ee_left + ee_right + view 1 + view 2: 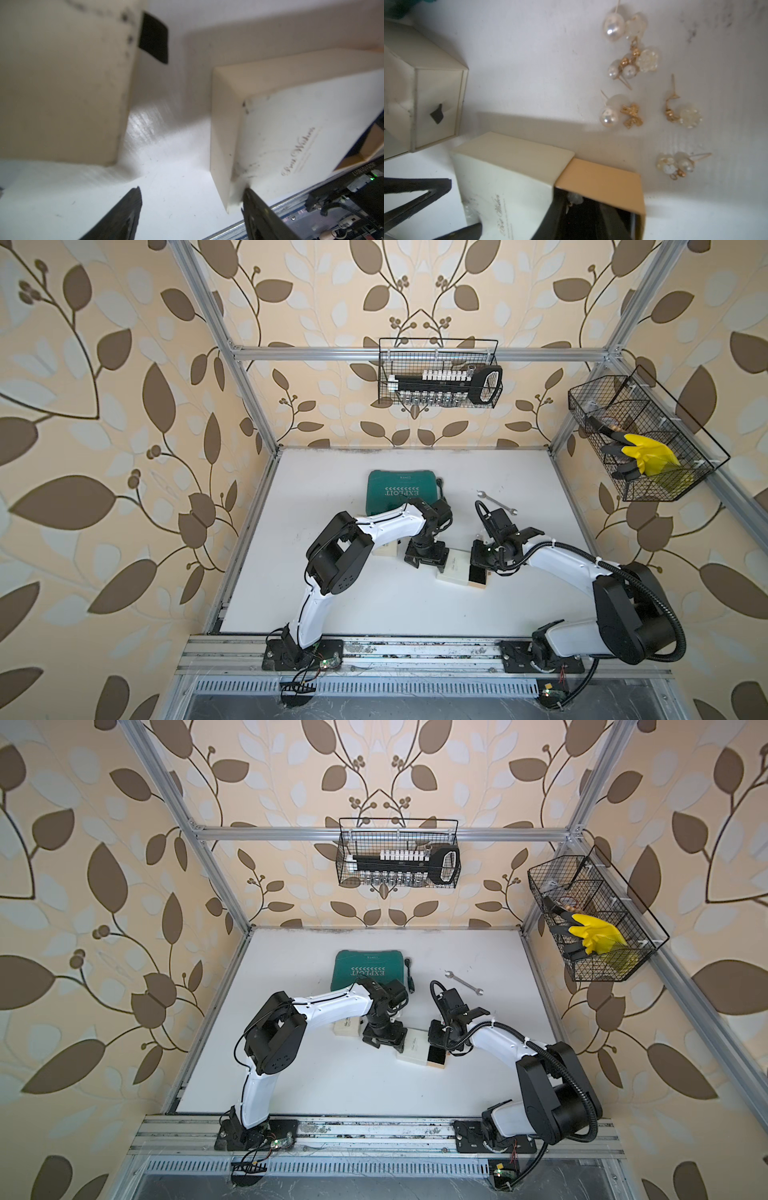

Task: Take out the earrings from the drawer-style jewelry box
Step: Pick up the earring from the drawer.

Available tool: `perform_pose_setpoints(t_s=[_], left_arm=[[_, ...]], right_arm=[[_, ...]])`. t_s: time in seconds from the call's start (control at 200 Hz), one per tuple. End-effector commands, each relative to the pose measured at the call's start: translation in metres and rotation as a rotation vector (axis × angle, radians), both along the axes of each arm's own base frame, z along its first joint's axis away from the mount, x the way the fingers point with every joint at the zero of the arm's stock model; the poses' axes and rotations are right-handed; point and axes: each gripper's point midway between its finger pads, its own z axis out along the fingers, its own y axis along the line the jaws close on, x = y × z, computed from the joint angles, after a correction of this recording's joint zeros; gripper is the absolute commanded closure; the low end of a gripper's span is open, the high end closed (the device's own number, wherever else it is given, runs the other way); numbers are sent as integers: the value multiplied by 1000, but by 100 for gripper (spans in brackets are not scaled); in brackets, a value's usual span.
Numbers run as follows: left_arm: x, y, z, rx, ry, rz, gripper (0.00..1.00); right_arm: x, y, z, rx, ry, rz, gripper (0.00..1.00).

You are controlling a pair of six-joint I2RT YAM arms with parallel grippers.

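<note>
The cream jewelry box [453, 568] lies mid-table with its tan, black-lined drawer [600, 180] pulled out. Several pearl-and-gold earrings [631, 64] lie loose on the white table beside the drawer. One more pale earring [574, 198] sits inside the drawer at its far wall. My right gripper [480, 566] reaches down into the drawer, where its dark fingers blend with the lining. My left gripper [192, 189] is open at the box's other end. One of its fingers [259, 214] touches the box's top corner and the other stands clear of it.
A second cream box [386, 549] with a black pull tab [437, 114] sits just left of the left gripper. A green tool case [401, 489] and a silver wrench [496, 502] lie further back. Wire baskets [440, 373] [644, 439] hang on the walls.
</note>
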Motion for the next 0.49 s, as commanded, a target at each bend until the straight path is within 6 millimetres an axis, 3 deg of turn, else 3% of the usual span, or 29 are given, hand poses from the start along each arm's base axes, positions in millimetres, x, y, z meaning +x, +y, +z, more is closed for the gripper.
perform_pose_setpoints(t_s=[0.0, 0.225, 0.49], left_arm=[[-5, 52, -69, 301, -5, -14, 22], [-4, 51, -70, 302, -4, -17, 22], [-4, 50, -72, 303, 3, -21, 22]], right_arm=[[3, -2, -6, -45, 0, -4, 75], [-1, 0, -7, -46, 3, 18, 86], [2, 12, 26, 32, -78, 69, 92]])
